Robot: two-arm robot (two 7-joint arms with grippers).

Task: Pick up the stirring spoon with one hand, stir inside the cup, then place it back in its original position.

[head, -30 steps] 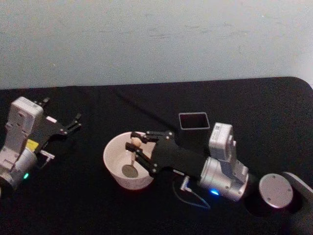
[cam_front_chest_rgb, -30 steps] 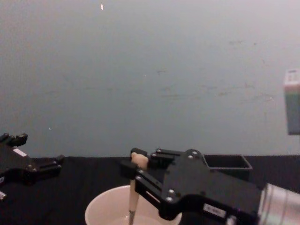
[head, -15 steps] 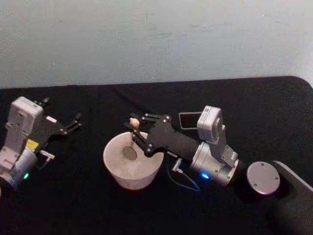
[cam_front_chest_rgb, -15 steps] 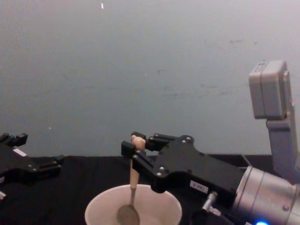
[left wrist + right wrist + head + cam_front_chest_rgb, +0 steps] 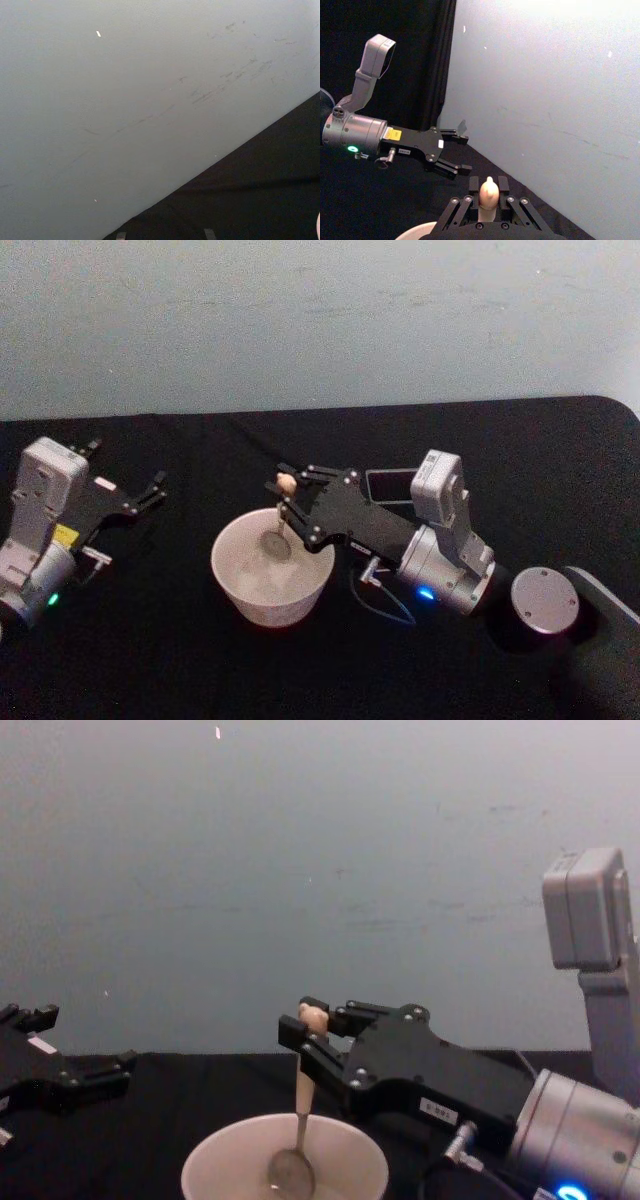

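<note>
Right gripper [image 5: 286,486]: jaws pinching spoon [image 5: 303,1090] by its handle top.
Spoon: upright, round end inside cup [image 5: 270,605].
Left gripper [image 5: 127,466]: parked far left, jaws spread.

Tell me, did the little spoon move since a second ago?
Yes. Held by the right end effector, the stirring spoon has risen against the unmoved cup: its bowl hangs higher, and its bear head sits farther above the rim.
</note>
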